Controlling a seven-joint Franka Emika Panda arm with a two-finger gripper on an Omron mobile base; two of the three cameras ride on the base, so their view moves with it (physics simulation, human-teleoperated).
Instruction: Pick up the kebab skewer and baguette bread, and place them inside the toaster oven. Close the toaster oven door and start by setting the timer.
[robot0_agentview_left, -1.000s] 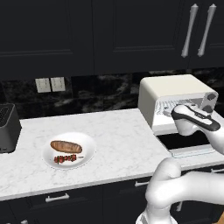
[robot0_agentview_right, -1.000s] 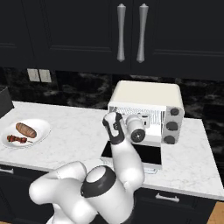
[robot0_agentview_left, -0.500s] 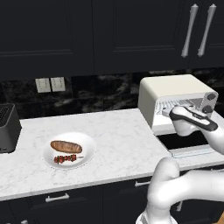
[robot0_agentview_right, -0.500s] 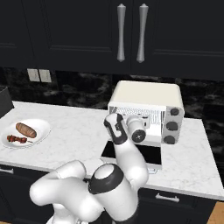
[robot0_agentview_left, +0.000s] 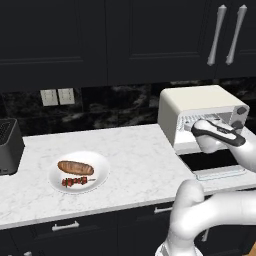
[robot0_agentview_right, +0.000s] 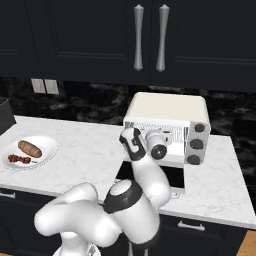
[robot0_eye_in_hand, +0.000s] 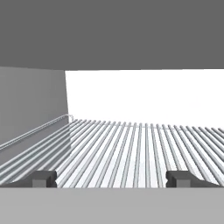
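Plate (robot0_agentview_left: 100, 165), left of the toaster oven (robot0_agentview_left: 195, 112), carries the baguette bread (robot0_agentview_left: 75, 167) and kebab skewer (robot0_agentview_left: 76, 181). Gripper (robot0_eye_in_hand: 111, 178) is at the oven mouth over the wire rack (robot0_eye_in_hand: 140, 148), jaws wide, empty. Judged step: pickup not begun; next, withdraw toward the plate.

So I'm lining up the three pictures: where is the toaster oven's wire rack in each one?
Left base view: the wire rack is a sliver inside the toaster oven, right of centre, behind the hand.
Right base view: pale strip in the oven mouth, centre.
Hand view: fills the lower half.
Shared landmark: the open gripper at the oven mouth.
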